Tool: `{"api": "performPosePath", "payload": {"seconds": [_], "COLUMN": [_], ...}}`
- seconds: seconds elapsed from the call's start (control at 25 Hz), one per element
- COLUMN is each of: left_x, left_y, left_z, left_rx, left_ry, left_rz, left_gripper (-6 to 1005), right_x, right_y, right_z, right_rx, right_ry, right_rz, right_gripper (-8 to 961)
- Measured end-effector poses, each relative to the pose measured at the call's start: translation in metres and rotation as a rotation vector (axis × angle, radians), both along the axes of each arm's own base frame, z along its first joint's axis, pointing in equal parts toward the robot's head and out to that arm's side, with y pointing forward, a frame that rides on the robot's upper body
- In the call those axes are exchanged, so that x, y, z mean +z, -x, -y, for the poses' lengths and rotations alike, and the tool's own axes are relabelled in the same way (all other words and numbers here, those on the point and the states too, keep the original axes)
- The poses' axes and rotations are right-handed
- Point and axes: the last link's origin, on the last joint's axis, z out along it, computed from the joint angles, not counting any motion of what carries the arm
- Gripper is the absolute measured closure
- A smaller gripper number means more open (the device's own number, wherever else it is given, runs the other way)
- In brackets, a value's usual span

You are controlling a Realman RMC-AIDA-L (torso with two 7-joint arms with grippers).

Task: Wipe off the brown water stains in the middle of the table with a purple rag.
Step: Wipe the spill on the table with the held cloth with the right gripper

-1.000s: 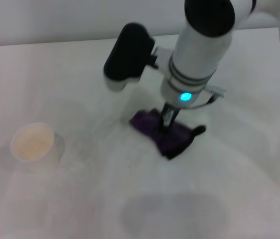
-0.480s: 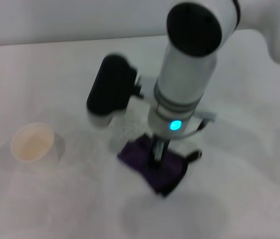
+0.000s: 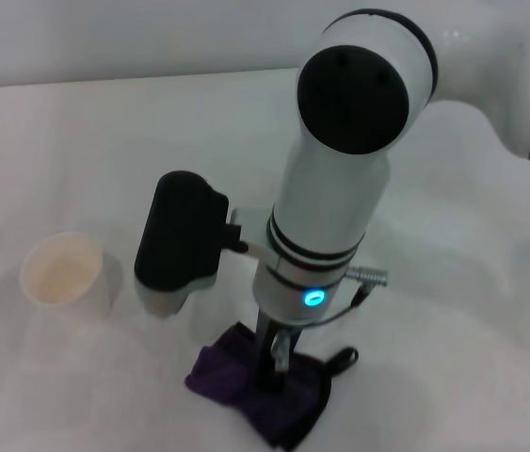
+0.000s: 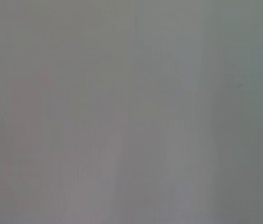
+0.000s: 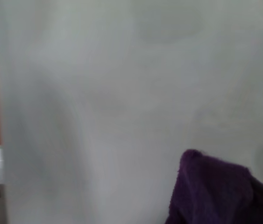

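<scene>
1. Nearest me, at the front edge of the white table (image 3: pixel 453 188), my right tool (image 3: pixel 272 363) comes straight down from the wrist with the blue light. It is pinched together on the purple rag (image 3: pixel 246 386) and presses it onto the tabletop.
2. The rag lies crumpled under the tool, its dark edge and little black loop (image 3: pixel 345 359) trailing toward my right. The right wrist view shows a fuzzy purple corner (image 5: pixel 215 191) on the pale surface.
3. I judge it soft, light and limp. It should fold and bunch when pushed, so a hold near its middle with steady downward pressure suits it better than a hold at the edge or the loop.
4. Pinched at one spot, the loose corners may curl under and wipe unevenly.
5. I cannot make out any brown water stains on the table. If they remain, they are under the rag or behind my arm.
6. Further off to my left stands a white paper cup (image 3: pixel 65 273), well apart from the rag.
7. My left tool is nowhere in sight. Its wrist view shows only flat grey.
</scene>
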Motion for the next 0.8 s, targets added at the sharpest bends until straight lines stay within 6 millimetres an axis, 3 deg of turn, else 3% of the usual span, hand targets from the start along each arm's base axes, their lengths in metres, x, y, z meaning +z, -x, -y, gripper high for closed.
{"api": "performPosePath", "payload": {"seconds": [0.24, 0.6, 0.8], "left_x": [0.0, 0.002, 0.002], "left_y": [0.001, 0.003, 0.003], "left_z": [0.001, 0.001, 0.0], "left_rx": [0.009, 0.016, 0.017], "left_ry": [-0.003, -0.007, -0.007], "left_rz": [0.0, -0.002, -0.002], "left_gripper": [106, 106, 106], "right_x": [0.016, 0.061, 0.07], "right_y": [-0.011, -0.033, -0.042], "right_z": [-0.037, -0.099, -0.112], "right_rx": [0.033, 0.042, 0.03], "right_ry": [-0.152, -0.414, -0.48], "right_rz": [0.058, 0.17, 0.192], "right_gripper": [863, 865, 864]}}
